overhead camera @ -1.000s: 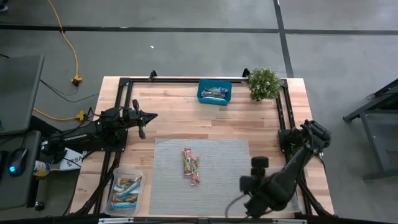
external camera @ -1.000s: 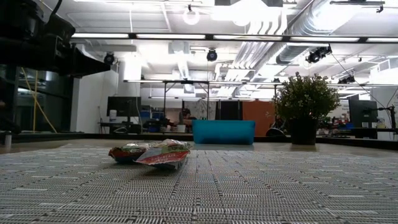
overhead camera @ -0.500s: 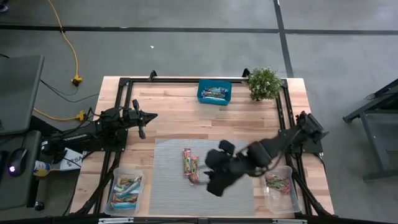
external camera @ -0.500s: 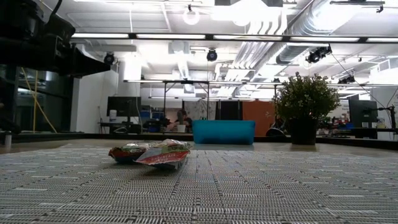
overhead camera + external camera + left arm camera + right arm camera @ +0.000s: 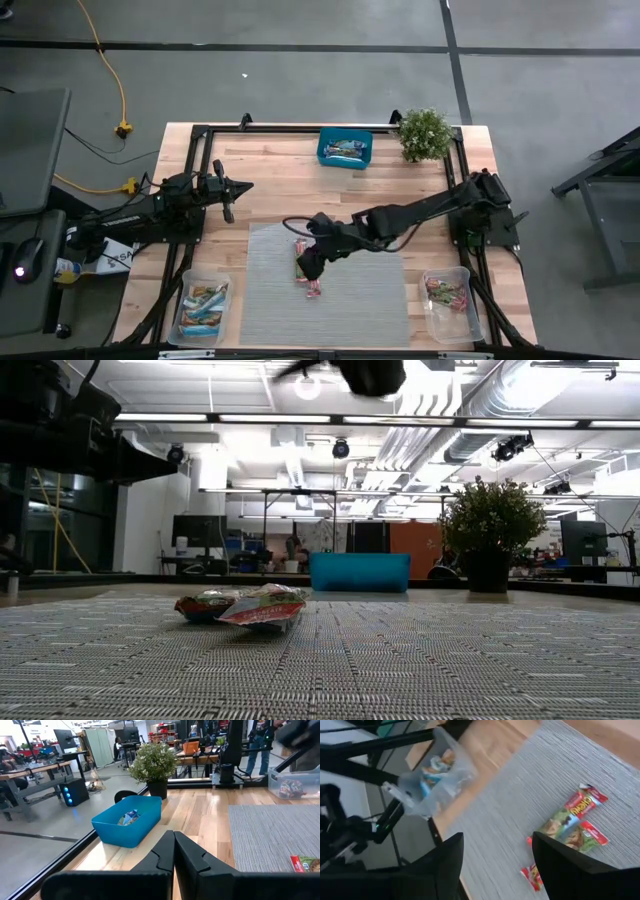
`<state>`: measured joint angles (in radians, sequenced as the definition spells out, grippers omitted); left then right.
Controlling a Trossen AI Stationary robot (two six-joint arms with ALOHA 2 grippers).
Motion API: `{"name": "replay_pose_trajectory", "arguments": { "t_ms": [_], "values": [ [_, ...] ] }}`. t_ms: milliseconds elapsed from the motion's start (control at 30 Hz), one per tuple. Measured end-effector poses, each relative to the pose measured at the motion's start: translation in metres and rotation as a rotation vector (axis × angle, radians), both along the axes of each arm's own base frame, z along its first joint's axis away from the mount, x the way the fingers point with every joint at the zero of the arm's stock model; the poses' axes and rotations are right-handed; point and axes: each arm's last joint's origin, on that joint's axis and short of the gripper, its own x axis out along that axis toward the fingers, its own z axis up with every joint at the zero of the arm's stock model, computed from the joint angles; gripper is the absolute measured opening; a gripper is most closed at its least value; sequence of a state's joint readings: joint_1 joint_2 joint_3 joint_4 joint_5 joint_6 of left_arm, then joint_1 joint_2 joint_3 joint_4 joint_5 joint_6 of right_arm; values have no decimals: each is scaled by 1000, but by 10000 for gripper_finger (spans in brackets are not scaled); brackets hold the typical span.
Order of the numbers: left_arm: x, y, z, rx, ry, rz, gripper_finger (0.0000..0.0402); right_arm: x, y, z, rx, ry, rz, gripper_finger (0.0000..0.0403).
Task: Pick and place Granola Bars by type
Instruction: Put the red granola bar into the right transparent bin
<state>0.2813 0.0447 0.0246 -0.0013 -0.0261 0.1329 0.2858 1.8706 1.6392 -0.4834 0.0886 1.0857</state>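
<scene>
Red, green and yellow granola bars (image 5: 313,282) lie flat, close together, in the middle of the grey mat; the low view shows them (image 5: 240,607) resting on it. My right gripper (image 5: 310,263) hovers above them, partly hiding them from overhead. Its fingers are open in the right wrist view (image 5: 497,865), with the bars (image 5: 572,812) below and beyond them. In the low view the right gripper (image 5: 370,372) is high over the mat. My left gripper (image 5: 228,196) waits over the wood left of the mat, shut (image 5: 174,855).
A clear tub (image 5: 203,308) with light blue bars stands at the near left. Another clear tub (image 5: 450,302) holds red and green bars at the near right. A teal box (image 5: 345,148) with bars and a potted plant (image 5: 425,133) stand at the far edge.
My right arm has swung from over the near right tub toward the table's left, across the mat, and now stands above the bars in the mat's middle. The bars have not moved.
</scene>
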Motion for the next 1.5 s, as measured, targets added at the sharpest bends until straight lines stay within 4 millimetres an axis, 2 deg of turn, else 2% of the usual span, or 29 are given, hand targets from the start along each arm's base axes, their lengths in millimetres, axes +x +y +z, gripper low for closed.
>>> {"name": "replay_pose_trajectory", "arguments": {
  "t_ms": [400, 600, 733, 1000, 1200, 1333, 1500],
  "values": [
    [0, 0, 0, 0, 0, 0, 1, -6, -37, -83, 88, 58, -72, 218],
    [0, 0, 0, 0, 0, 0, 1, -13, -59, -112, 104, 36, -104, 219],
    [0, 0, 0, 0, 0, 0, 1, -17, -73, -123, 59, 37, -104, 219],
    [0, 0, 0, 0, 0, 0, 1, -14, -90, -121, -46, -3, -20, 219],
    [0, 0, 0, 1, 0, 0, 1, -3, -90, -102, -63, -67, 20, 219],
    [0, 0, 0, 0, 0, 0, 1, 13, -85, -80, -113, -118, 99, 219],
    [0, 0, 0, 0, 0, 0, 1, 47, -80, -70, -155, -47, 174, 219]
  ]
}}
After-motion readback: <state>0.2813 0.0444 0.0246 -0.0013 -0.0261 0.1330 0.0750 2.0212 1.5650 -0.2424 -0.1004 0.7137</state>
